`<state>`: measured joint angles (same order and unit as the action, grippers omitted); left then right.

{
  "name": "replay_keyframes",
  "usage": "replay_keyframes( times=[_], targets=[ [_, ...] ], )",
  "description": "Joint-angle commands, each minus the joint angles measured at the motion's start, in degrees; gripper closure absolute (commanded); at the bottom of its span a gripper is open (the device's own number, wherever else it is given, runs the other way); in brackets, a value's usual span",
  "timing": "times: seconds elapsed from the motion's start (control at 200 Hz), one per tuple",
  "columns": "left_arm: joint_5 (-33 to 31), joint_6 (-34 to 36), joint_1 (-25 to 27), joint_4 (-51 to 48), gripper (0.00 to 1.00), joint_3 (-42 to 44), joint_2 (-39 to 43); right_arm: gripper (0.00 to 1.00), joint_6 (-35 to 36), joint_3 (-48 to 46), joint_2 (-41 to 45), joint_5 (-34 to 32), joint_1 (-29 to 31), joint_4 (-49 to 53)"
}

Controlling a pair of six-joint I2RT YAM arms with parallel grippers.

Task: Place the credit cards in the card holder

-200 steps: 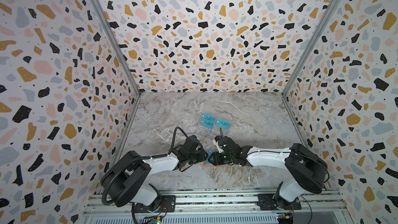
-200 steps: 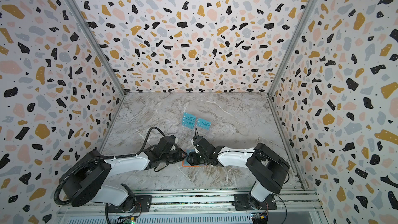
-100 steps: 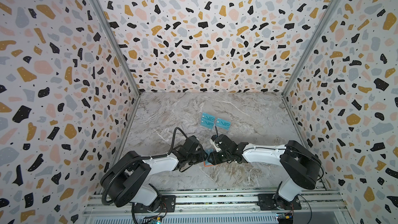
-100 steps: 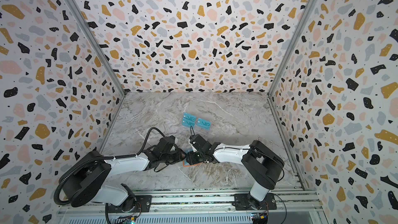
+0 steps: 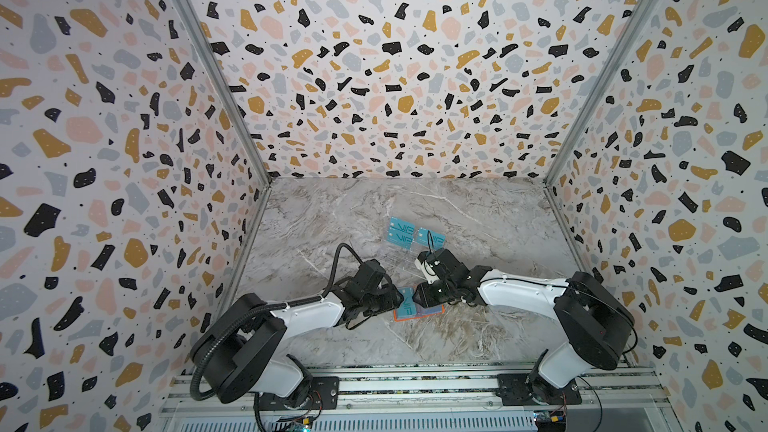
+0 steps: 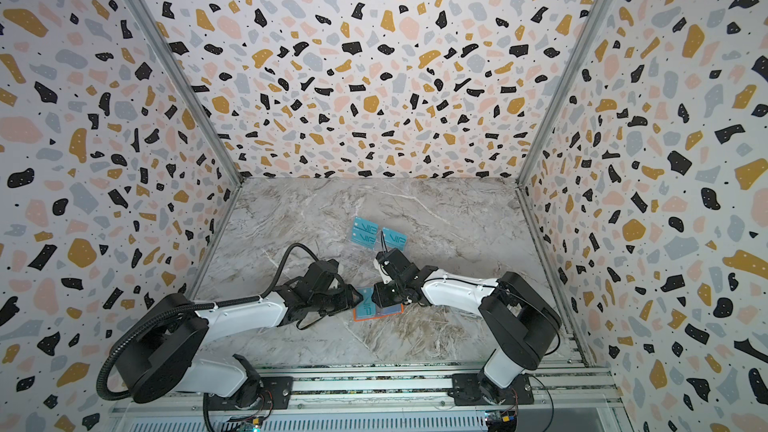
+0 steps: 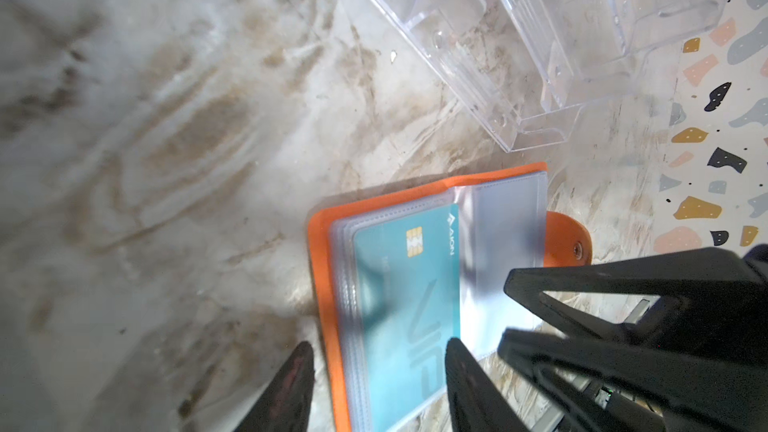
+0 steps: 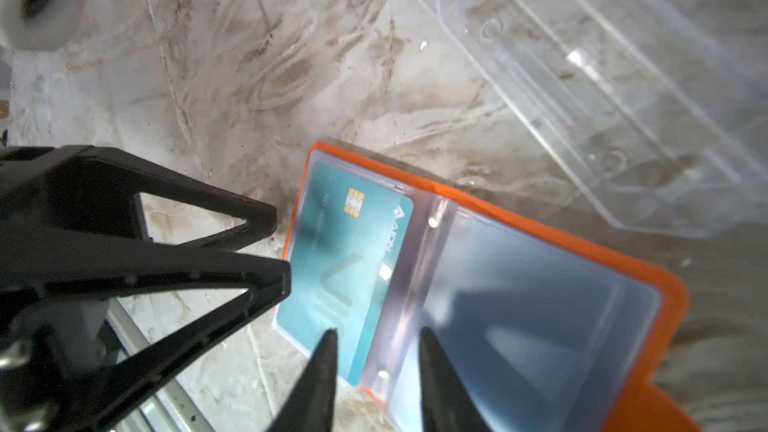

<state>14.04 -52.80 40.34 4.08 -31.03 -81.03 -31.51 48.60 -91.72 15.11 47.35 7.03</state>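
The card holder (image 5: pixel 417 314) lies open on the surface (image 5: pixel 332 209), lower centre in both top views, one teal card (image 7: pixel 399 292) sleeved. My left gripper (image 7: pixel 379 344) stands released at its edge; the right gripper (image 8: pixel 377 331), I cannot tell. I judge cards light, stiff, slick: take short edges.

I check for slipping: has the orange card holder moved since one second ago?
Yes. In a top view the card holder has turned a little below the teal VIP cards.
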Motion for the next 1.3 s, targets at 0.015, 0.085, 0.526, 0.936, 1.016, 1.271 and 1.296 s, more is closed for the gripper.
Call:
replay_keyframes(
  times=[0.015,0.085,0.526,0.936,1.016,1.271,1.296],
  targets=[
    [0.24,1.29,-0.78,-1.97,0.44,-1.49,0.80,0.80,2.19,0.10,-1.06,1.20,-1.39,-1.06],
    [0.95,1.29,-0.95,-1.90,0.42,-1.49,0.48,0.84,2.34,-1.42,-1.23,1.70,-2.29,-2.29],
    [6.87,-1.19,-1.23,3.09,0.36,-2.11,-3.91,0.87,2.84,-7.02,-2.79,1.84,-4.88,-5.80],
    [10.19,-5.23,-1.26,9.90,0.40,-1.85,-1.12,0.87,2.05,-7.65,-2.75,2.55,-5.20,-7.23],
    [10.48,-6.54,-1.23,12.64,0.41,-1.41,0.37,0.87,2.04,-7.34,-2.75,2.63,-5.17,-7.16],
    [9.72,-6.51,-1.05,10.97,0.44,-2.00,0.14,0.87,1.49,-7.27,-1.70,3.34,-5.08,-7.87],
    [9.32,-6.16,-1.05,10.70,0.44,-2.10,-0.34,0.87,1.37,-7.44,-1.49,3.43,-5.08,-8.06]
  ],
)
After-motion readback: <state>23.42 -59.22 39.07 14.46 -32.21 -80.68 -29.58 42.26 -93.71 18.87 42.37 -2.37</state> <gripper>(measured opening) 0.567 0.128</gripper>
